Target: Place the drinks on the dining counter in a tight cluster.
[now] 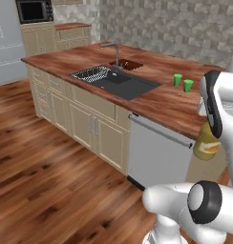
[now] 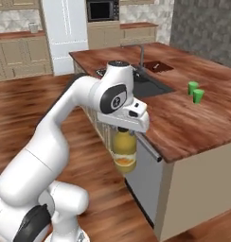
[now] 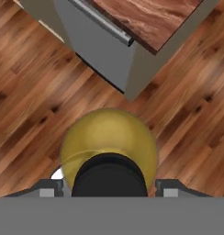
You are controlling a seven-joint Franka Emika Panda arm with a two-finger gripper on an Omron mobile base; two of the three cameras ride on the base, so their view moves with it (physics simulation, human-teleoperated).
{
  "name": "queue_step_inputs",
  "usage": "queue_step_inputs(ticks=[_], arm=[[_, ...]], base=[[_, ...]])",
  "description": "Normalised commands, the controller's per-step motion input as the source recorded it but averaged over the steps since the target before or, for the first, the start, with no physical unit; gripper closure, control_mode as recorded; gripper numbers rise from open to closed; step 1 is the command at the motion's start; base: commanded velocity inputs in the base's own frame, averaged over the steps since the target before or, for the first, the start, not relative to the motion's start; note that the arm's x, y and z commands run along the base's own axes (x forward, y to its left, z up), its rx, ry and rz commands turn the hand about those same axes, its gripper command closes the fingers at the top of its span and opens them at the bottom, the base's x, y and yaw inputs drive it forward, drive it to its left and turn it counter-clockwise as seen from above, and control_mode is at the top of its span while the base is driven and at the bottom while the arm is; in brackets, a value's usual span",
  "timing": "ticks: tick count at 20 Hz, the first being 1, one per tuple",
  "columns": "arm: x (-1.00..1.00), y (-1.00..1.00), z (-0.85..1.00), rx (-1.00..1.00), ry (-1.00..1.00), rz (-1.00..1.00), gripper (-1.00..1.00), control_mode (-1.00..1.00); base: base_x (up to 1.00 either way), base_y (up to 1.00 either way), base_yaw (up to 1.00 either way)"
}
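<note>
The amber-yellow bottle [image 2: 124, 156] hangs upright from the gripper [image 2: 123, 130], off the dining counter [image 2: 183, 127] and over the wood floor [image 3: 36, 78], just outside the counter's near edge by the grey dishwasher front [image 1: 156, 155]. Its body is translucent gold, with a white and orange label toward the base, rounded at the shoulder, with a black cap [image 3: 109, 176]. The jaws pinch the bottle at its neck, one finger on each side of the cap. Two green cups [image 2: 196, 92] stand together on the counter, well in from its edges.

Two green cups [image 1: 183, 83] side by side — microwave [image 1: 34, 10] behind.
</note>
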Motion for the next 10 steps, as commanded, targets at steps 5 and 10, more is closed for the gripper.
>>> queue_step_inputs(ticks=[5, 10], arm=[[0.0, 0.0, 0.0, 0.0, 0.0, 0.0, 1.0, 1.0], [0.0, 0.0, 0.0, 0.0, 0.0, 0.0, 1.0, 1.0]], base=[[0.05, -1.0, 0.1], [0.34, -1.0, 0.32]])
